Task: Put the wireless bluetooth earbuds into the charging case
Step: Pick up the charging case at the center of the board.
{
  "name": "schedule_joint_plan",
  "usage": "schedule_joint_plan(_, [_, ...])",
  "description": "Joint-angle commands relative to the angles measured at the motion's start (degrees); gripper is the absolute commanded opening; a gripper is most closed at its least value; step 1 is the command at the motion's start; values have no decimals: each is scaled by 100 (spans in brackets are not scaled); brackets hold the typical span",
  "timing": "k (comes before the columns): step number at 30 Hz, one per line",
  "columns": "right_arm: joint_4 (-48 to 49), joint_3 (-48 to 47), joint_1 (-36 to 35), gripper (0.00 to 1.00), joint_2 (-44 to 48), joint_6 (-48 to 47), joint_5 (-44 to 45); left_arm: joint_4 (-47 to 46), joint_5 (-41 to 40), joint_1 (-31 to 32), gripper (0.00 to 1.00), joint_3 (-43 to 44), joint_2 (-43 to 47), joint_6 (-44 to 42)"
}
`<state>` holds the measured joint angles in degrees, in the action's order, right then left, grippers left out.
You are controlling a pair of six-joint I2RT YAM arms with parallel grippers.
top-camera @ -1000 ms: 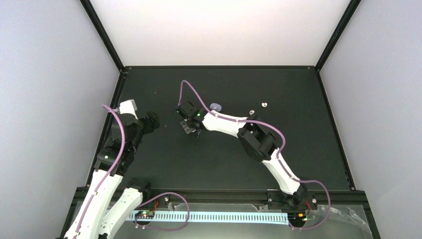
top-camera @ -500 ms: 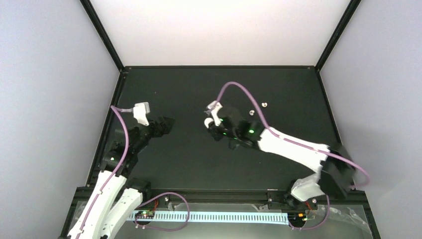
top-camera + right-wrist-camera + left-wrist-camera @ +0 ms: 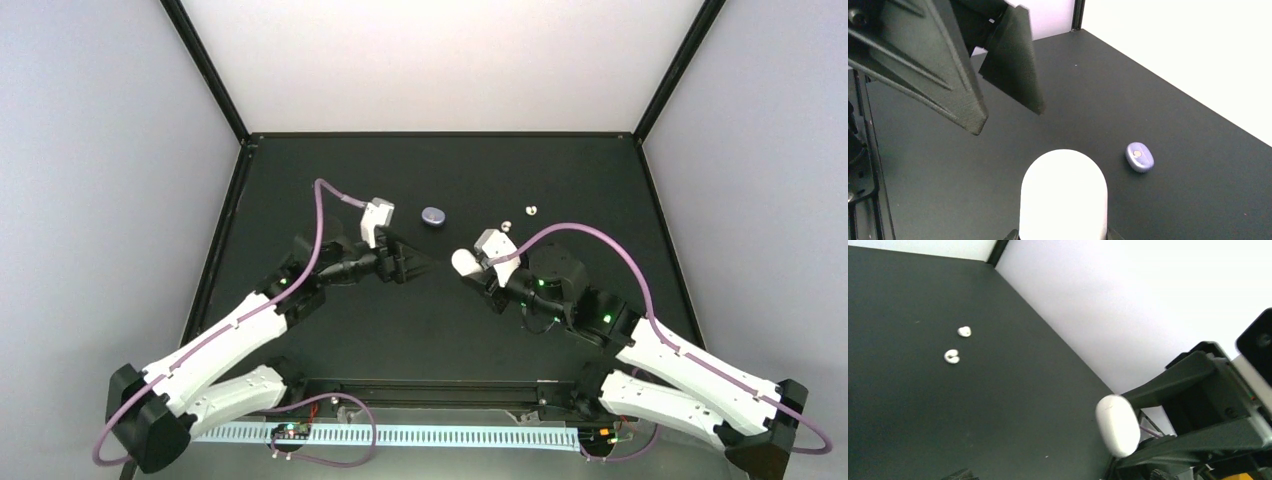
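Glossy pill-shaped white charging case (image 3: 1063,195) over matte black table (image 3: 1173,115)

A white charging case (image 3: 1063,195) rises from the bottom edge (base cut off); a purple case (image 3: 1139,157) lies beyond on the black table (image 3: 1188,210), left gripper (image 3: 1009,117) spread above.

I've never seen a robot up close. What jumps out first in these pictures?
Two white arms meet nose to nose mid-table: the right gripper clamps a smooth white oval charging case, the left gripper faces it with open jaws. Beyond them, on the black tabletop, lie a small lilac oval case and, to its right, two tiny white earbuds.
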<state>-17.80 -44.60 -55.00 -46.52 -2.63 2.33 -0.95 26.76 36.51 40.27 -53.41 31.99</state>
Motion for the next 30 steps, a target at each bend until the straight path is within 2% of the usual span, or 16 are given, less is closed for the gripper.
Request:
schedule_joint_plan(1, [-296, -76, -108, 18, 91, -348, 140, -428, 151, 384, 90, 576, -475, -72])
schedule_joint_plan(6, [-311, -149, -239, 18, 52, -437, 251, -286, 238, 568, 83, 1040, -1026, -71])
schedule_joint_plan(12, [-324, -213, -291, 18, 48, -531, 392, -93, 336, 668, 68, 1342, -1421, -24])
schedule_joint_plan(23, [-361, -320, -370, 18, -30, -649, 868, 201, 392, 898, 59, 1328, -1548, 295])
schedule_joint_plan(30, [-351, -378, -435, 18, -109, -689, 921, 135, 429, 986, 43, 1358, -1716, 413])
